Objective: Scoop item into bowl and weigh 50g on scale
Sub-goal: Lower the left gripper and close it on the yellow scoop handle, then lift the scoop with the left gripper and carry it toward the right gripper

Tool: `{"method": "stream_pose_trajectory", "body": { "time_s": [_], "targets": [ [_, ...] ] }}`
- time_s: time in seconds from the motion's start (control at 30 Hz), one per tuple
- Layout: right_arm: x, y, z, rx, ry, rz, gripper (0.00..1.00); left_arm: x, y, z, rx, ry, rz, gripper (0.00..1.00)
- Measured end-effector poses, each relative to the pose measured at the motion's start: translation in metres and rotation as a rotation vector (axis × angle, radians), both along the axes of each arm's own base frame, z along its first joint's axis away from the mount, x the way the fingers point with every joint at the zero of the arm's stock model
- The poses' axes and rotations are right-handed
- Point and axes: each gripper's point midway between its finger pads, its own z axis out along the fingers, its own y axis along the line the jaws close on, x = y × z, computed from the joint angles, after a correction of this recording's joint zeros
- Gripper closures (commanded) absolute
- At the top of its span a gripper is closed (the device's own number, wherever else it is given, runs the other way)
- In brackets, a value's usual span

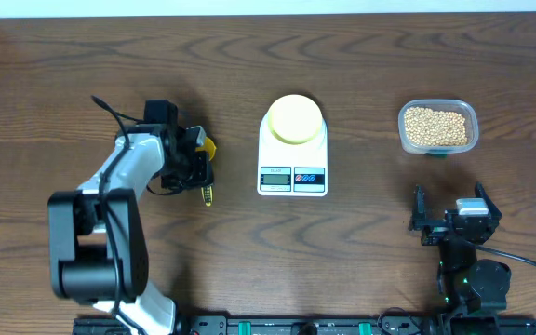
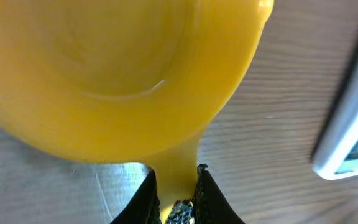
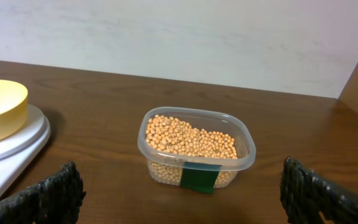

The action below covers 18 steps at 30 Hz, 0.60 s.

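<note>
**Gripping a yellow scoop at the left while the beans sit in their tub at the right**

Seen from overhead, a dark brown wooden table (image 1: 63, 74) holds a white digital scale (image 1: 268, 154) at its centre. A small pale-yellow bowl (image 1: 293, 118) stands on the scale's platform, and the display and buttons face the robot.

To the left of the scale, the left gripper (image 1: 195, 172) is low over the table, near the scale but apart from it. Its wrist camera shows the two black fingers (image 2: 146, 200) pinched tight on the narrow handle of a bright yellow scoop (image 2: 117, 81). The scoop's round cup fills most of that view. A corner of the scale shows at the right edge of the same view.

To the right of the scale, a clear rectangular plastic container (image 1: 471, 119) sits on the table, well apart from the scale. It holds a heap of small tan beans (image 1: 435, 124), filling it to about half its depth. A dark green label (image 3: 199, 176) is stuck to the side facing the robot.

The right gripper (image 1: 453, 209) sits nearer the robot than the container and does not touch it. Its jaws are spread wide and hold nothing. In its wrist view one black finger stands at each bottom corner, with the container of beans between them farther off. The bowl on the scale shows at the left edge of that view. No beans can be seen in the bowl there, though its bottom is hidden.
</note>
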Motion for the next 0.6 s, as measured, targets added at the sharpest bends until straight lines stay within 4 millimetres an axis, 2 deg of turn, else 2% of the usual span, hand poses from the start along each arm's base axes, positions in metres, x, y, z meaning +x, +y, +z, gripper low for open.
{"method": "stream_pose_trajectory", "body": {
  "time_s": [0.27, 0.43, 0.6],
  "targets": [
    [0.0, 0.0, 0.0, 0.0, 0.0, 0.0, 0.01, 0.009, -0.009, 0.062, -0.06, -0.17, 0.024, 0.91],
    [0.0, 0.0, 0.0, 0.0, 0.0, 0.0, 0.01, 0.007, -0.03, 0.101, -0.208, -0.233, 0.057, 0.91],
    [0.0, 0.0, 0.0, 0.0, 0.0, 0.0, 0.01, -0.001, -0.056, 0.137, -0.416, -0.212, 0.123, 0.91]
  ]
}}
